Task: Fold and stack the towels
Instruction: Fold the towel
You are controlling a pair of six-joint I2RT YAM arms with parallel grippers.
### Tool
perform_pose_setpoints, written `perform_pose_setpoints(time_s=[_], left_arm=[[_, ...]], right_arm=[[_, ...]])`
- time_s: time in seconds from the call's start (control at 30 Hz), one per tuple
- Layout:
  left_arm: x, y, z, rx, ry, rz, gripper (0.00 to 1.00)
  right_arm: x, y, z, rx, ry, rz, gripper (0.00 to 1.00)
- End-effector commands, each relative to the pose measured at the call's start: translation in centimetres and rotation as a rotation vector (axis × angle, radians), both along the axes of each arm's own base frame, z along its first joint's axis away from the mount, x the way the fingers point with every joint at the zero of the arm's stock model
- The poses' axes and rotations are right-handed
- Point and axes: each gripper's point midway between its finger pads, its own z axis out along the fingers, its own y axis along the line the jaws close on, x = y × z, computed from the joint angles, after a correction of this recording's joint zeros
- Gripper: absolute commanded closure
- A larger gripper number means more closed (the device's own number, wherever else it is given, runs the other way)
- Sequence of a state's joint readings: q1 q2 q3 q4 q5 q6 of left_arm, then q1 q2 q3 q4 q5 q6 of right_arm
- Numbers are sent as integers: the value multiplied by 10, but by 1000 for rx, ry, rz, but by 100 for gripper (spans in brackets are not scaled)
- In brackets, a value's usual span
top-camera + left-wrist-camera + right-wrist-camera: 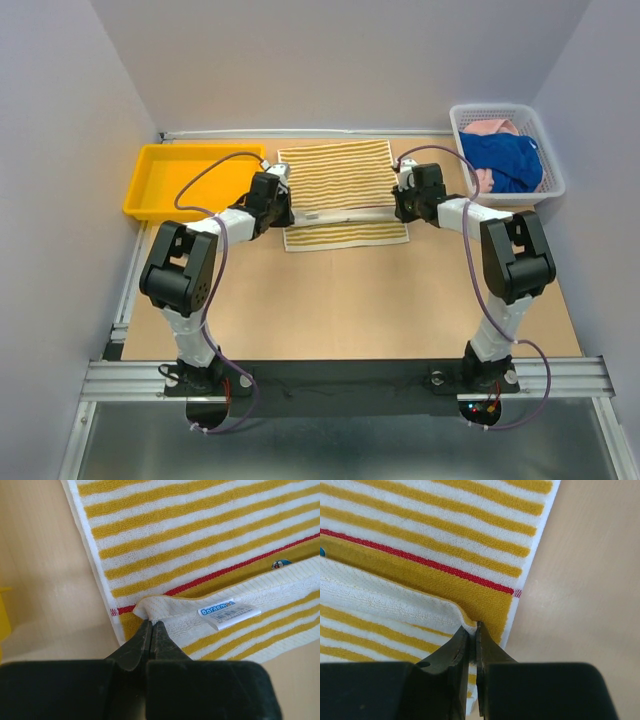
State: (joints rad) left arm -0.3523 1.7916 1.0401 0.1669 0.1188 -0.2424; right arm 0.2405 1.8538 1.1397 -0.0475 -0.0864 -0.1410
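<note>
Pale grey walls [330, 60] close in a tan, wood-grained table [350, 300]. Near its back edge, between the two arms, lies the striped towel [335, 175], a rectangle of looped terry in yellow and cream bands. It is spread flat, and its near edge is turned over onto itself. The turned-over strip shows a paler cream underside with a fine ribbed weave. A thin red line [225, 571] runs across the towel just beyond the fold. A small white label [229, 612] with blue lettering sticks out of the hem, close to the left corner.

The left gripper [151, 624] has its dark, tapered fingers clenched together on the left corner of the folded edge, and the cloth puckers up between them. The right gripper [472, 626] pinches the right corner in the same way, its jaws tight on a small peak of cream fabric.

At the back left a shallow yellow plastic tray [185, 180] with smooth rounded walls sits just beside the towel. At the back right stands a white basket [505, 108] with latticed sides. It holds the blue towel [505, 160], crumpled in a loose heap, and the pink towel [490, 127] shows under and behind it.
</note>
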Motion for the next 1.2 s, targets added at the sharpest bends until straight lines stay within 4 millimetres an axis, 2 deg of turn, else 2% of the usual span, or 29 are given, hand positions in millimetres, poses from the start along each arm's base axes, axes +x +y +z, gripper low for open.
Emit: perform_pose_setpoints(time_s=[0.0, 0.13, 0.33, 0.4, 0.73, 0.87, 1.03, 1.13, 1.17], left_arm=[[2, 23, -7, 90, 22, 77, 100], [-1, 20, -9, 95, 32, 71, 100], [0, 17, 4, 89, 3, 66, 100], [3, 21, 9, 106, -14, 85, 100], [15, 23, 57, 100, -104, 99, 100], [13, 23, 68, 94, -120, 113, 100], [6, 21, 81, 88, -150, 125, 100], [0, 20, 77, 79, -144, 127, 100], [-4, 21, 69, 83, -130, 126, 100]], right_arm=[[9, -25, 3, -68, 10, -76, 99], [8, -25, 6, -72, 7, -72, 99], [12, -25, 22, -63, -27, -75, 99], [15, -28, 29, -77, -44, -92, 99], [25, -35, 79, -91, -162, -117, 99], [23, -36, 92, -87, -188, -120, 99], [15, -38, 96, -80, -194, -126, 99], [9, -38, 90, -77, -178, -123, 99], [6, -37, 83, -77, -162, -118, 99]])
